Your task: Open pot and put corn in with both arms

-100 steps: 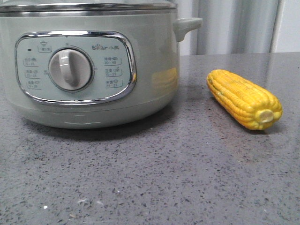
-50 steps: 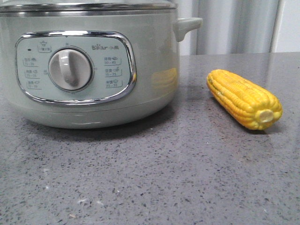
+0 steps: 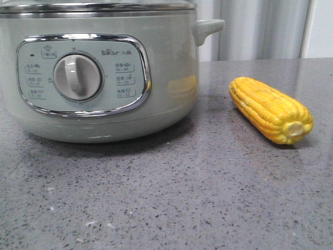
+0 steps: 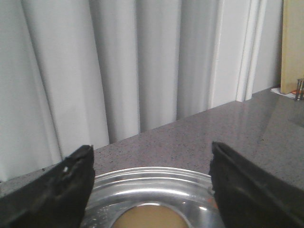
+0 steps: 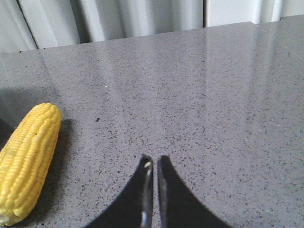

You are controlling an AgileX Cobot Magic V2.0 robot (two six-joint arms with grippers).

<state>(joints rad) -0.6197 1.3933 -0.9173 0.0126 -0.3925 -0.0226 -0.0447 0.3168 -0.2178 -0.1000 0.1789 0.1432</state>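
Note:
The pale-green pot (image 3: 104,78) fills the left of the front view, with its chrome-framed panel, grey-white dial (image 3: 78,77) and side handle (image 3: 208,28). The yellow corn (image 3: 270,109) lies on the grey table to the pot's right, stub end toward the camera. No gripper shows in the front view. My left gripper (image 4: 152,161) is open, its black fingers spread above the pot's steel lid rim (image 4: 152,183). My right gripper (image 5: 154,159) is shut and empty over bare table, with the corn (image 5: 26,161) lying a short way to one side of it.
The grey speckled table (image 3: 182,198) extends in front of the pot and corn. White curtains (image 4: 118,61) hang behind the table's far edge. A pale wooden board (image 4: 292,42) stands at the far corner in the left wrist view.
The pot has stayed in the same place in the front view. The corn has not moved.

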